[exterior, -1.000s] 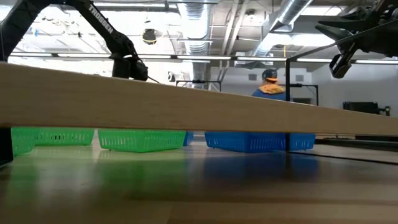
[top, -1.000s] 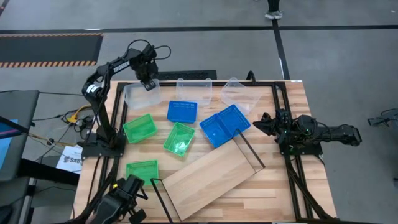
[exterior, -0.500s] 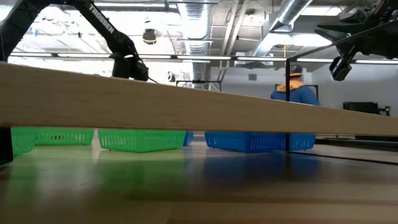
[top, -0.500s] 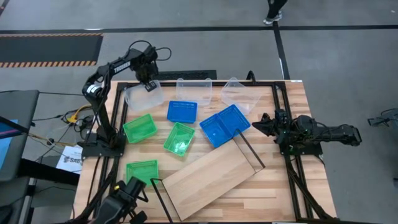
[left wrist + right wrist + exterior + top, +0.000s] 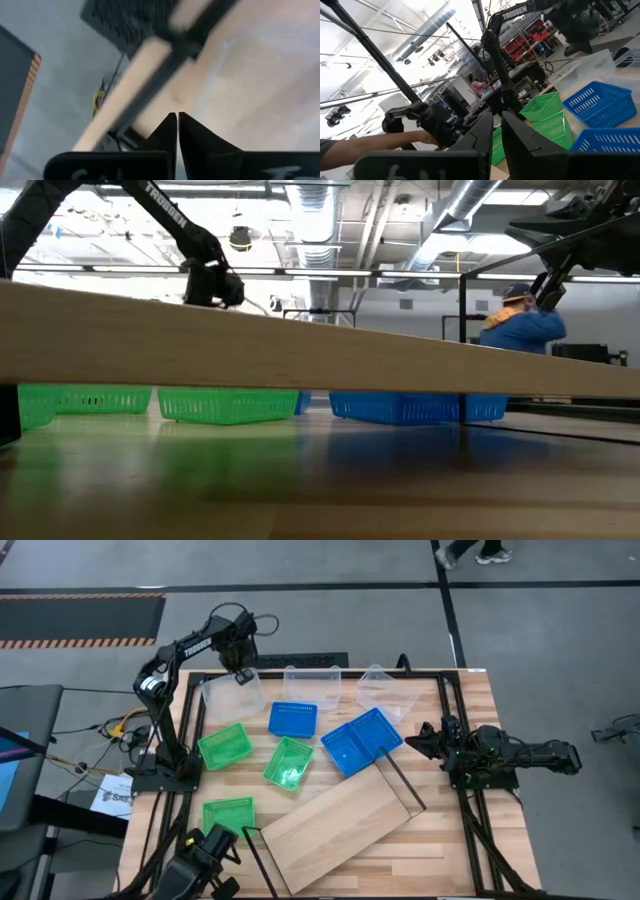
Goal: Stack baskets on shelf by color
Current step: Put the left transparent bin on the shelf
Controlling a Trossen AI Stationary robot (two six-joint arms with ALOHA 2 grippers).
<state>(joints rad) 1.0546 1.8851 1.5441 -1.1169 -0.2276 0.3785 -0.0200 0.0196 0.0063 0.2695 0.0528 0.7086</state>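
Observation:
In the high view three clear baskets stand along the table's far side: one at the left (image 5: 230, 695), one in the middle (image 5: 312, 683), one to the right (image 5: 385, 690). Two blue baskets (image 5: 293, 719) (image 5: 361, 741) and three green ones (image 5: 224, 746) (image 5: 288, 762) (image 5: 228, 815) rest on their bottoms mid-table. The shelf (image 5: 340, 828) lies slantwise near the near edge; in the low view its plank (image 5: 320, 350) spans the picture. My left gripper (image 5: 238, 670) is shut at the left clear basket. My right gripper (image 5: 425, 740) is partly open, hovering at the table's right side. My left gripper is at the left clear basket's far rim (image 5: 238, 682), coming from above and pointing down. Nothing is pinched between the two fingers (image 5: 172, 125). The basket sits slightly tilted; whether its bottom still touches the table I cannot tell.
Black frame rails (image 5: 445, 720) run along the table's left and right sides. The shelf's wire end frames (image 5: 400, 780) stick up beside the blue basket. A person (image 5: 520, 325) moves in the room behind the table. Bare wood (image 5: 470, 860) shows at the near right.
My left gripper has risen a little at the far left corner, shut but empty over the clear basket, which has shifted and tipped slightly under it. The person in the room behind has walked to the right.

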